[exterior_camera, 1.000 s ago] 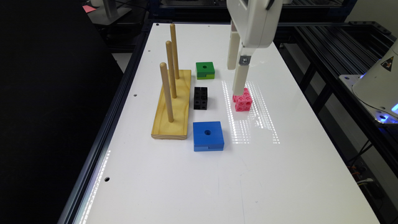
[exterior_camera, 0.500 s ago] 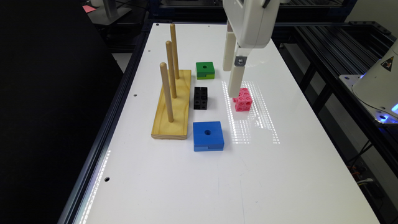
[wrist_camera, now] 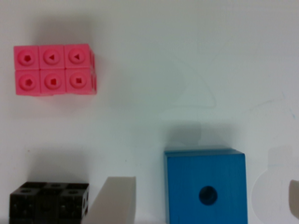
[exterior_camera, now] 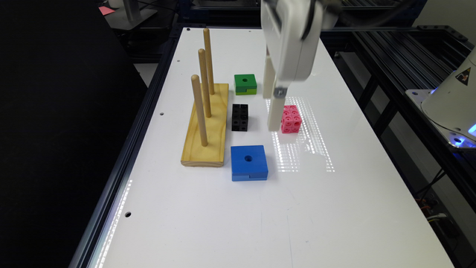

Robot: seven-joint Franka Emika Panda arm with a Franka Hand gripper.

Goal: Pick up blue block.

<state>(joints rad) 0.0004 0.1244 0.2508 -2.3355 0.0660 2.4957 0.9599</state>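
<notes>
The blue block lies flat on the white table, a bright-blue square with a round centre hole and a notched seam on its near side. My gripper hangs above the table, beyond the block and slightly to the exterior view's right of it, next to the pink block. In the wrist view the blue block lies below and between my two fingers, which stand wide apart. The gripper is open and holds nothing.
A pink cube cluster sits beside my fingers and a black cube cluster lies beyond the blue block. A green holed block lies farther back. A wooden base with three upright pegs stands at the exterior view's left.
My gripper has moved toward the exterior view's left, off the pink cluster and closer to the blue block. The blocks have not moved.
</notes>
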